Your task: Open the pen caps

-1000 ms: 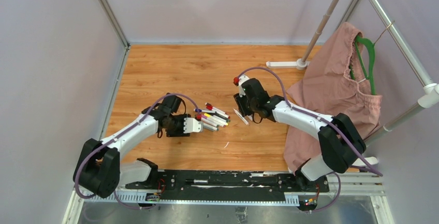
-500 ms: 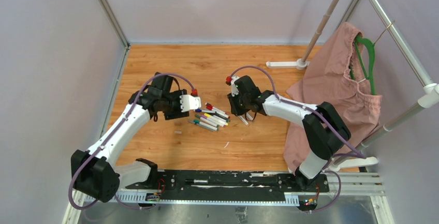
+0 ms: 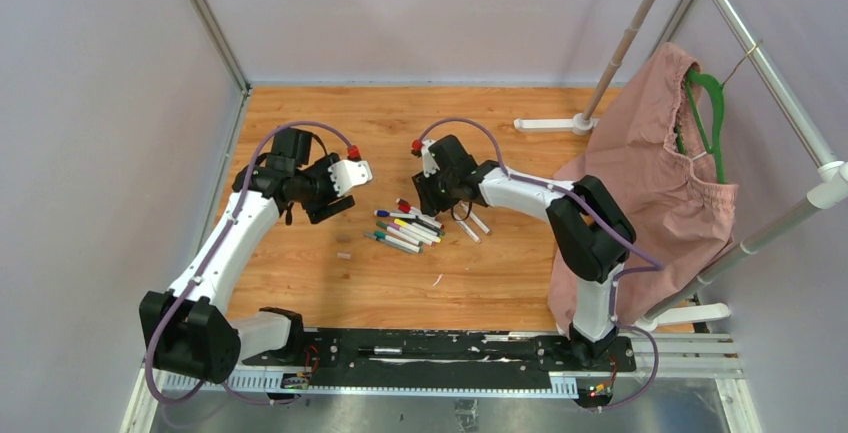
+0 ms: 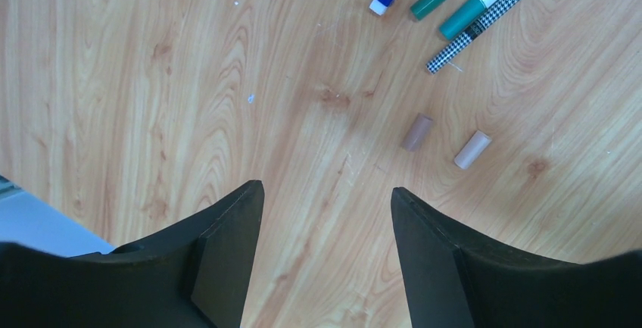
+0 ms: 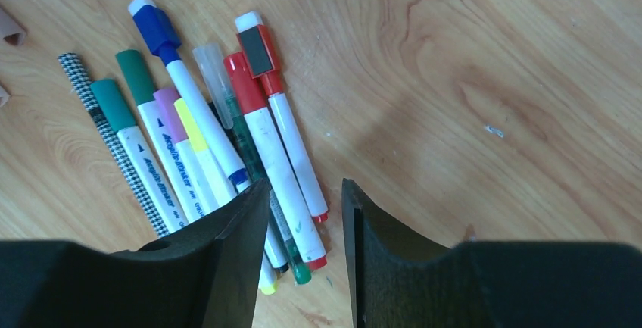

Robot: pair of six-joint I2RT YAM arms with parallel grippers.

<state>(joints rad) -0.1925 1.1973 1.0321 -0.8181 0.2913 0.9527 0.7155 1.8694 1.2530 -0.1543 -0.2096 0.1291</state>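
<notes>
The left gripper (image 4: 325, 195) is released: its fingers are spread wide, with nothing between them but the bare wood of the table (image 4: 151, 78). Just ahead of the tips, off toward one finger, two pulled-off pen caps lie on the wood, a brown cap (image 4: 417, 132) and a paler cap (image 4: 472, 149). They lie close together but apart. Their long axes are nearly parallel, and both slant away from the fingers.

The right gripper (image 5: 303, 185) also has its fingers parted, clenched on nothing. It hangs over the near ends of the pens (image 5: 197, 154), which lie side by side in a loose fan. Their long axes run from the fingertips outward, so every capped end points away from the tips. Farthest out is the blue cap (image 5: 155, 29). The red cap (image 5: 241, 82), a green cap (image 5: 136, 74) and the yellow cap (image 5: 189, 123) sit closer in (all of them on their barrels). The red-capped barrel runs back into the gap between the fingers. One finger hides the ends of several others, and I cannot tell whether it touches them.
</notes>
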